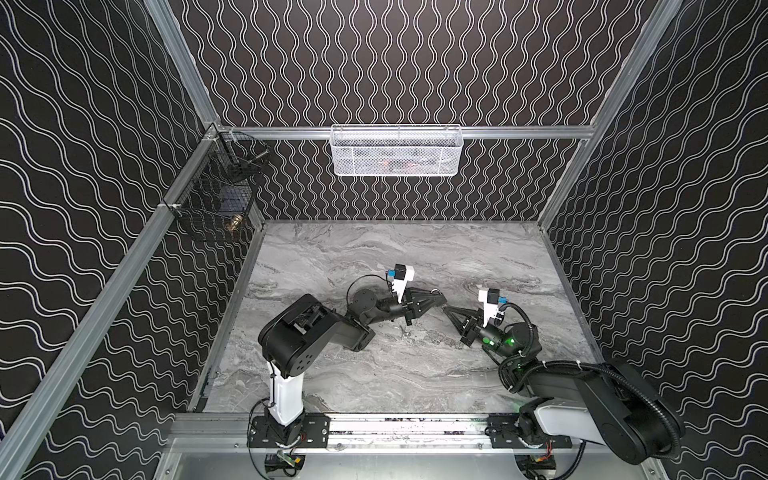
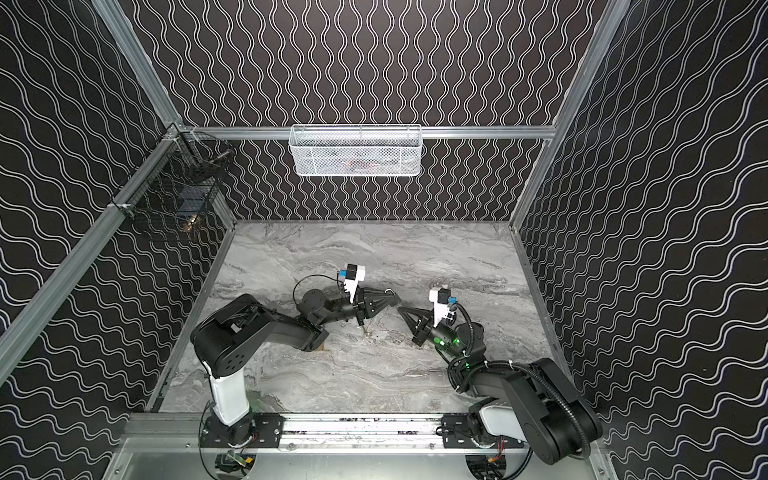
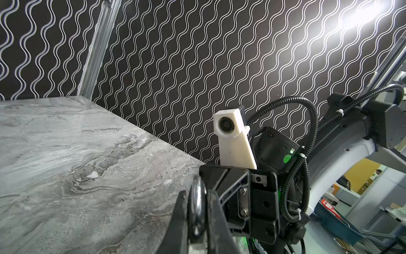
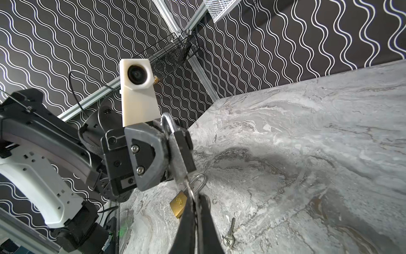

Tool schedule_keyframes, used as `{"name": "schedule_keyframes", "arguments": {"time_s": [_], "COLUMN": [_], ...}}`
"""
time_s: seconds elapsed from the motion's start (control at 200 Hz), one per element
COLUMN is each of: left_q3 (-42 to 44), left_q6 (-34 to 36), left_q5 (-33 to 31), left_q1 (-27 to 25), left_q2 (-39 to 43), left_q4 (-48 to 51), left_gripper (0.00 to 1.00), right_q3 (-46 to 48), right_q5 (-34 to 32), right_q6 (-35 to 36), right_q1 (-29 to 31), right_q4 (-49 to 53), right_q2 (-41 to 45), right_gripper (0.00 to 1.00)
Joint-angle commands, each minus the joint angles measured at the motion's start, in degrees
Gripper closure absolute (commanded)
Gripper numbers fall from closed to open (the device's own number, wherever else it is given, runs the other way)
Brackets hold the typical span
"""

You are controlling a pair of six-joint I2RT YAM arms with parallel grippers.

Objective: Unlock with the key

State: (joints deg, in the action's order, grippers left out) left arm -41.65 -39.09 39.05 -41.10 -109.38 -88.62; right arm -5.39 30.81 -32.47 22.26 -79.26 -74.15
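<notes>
**Holding padlock and key tip to tip over the marble table**

Fig. I am looking down on both arms, which are reaching toward the middle of the table (image 1: 374,257) and meeting nose to nose.

(a) The left gripper (image 1: 441,297) is pinching a padlock (image 4: 170,124). In the left wrist view its two fingers (image 3: 179,220) are pressing together on the silver shackle (image 3: 197,204), which is sitting right at their tips. In the right wrist view I am seeing the shackle sticking out past the fingers, clear of the table.

(b) The right gripper (image 4: 194,199) is squeezing together on the key (image 4: 186,181). Its thin silver blade is projecting from the tips and pointing at the held padlock. The blade is reaching up to the left gripper's fingers, but I am not able to tell whether it is entering the keyway. In both top views the two gripper tips are sitting just beside each other, the right one slightly nearer the arm bases.

(c) A brass padlock (image 4: 179,203) is lying flat on the table below the grippers. A spare key (image 4: 229,233) is lying near it, apart from both grippers.

(d) A white mesh basket (image 1: 395,150) is hanging on the back wall and a black wire basket (image 1: 216,199) is hanging on the left wall. Both are well apart from the arms.
</notes>
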Motion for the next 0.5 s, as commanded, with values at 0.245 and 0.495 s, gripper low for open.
{"name": "schedule_keyframes", "arguments": {"time_s": [0.245,0.495], "left_q3": [-3.5,-4.9], "left_q6": [-3.2,-7.4], "left_q5": [10.9,12.9], "left_q1": [0.0,-0.2], "left_q2": [-1.8,-4.9], "left_q4": [3.3,0.4], "left_gripper": [1.00,1.00], "right_q3": [1.3,1.6], "right_q5": [3.0,2.6], "right_q6": [-2.5,-1.3], "right_q1": [-0.8,-0.8], "right_q4": [-14.4,-11.9], "right_q2": [1.9,5.3], "right_gripper": [1.00,1.00]}}
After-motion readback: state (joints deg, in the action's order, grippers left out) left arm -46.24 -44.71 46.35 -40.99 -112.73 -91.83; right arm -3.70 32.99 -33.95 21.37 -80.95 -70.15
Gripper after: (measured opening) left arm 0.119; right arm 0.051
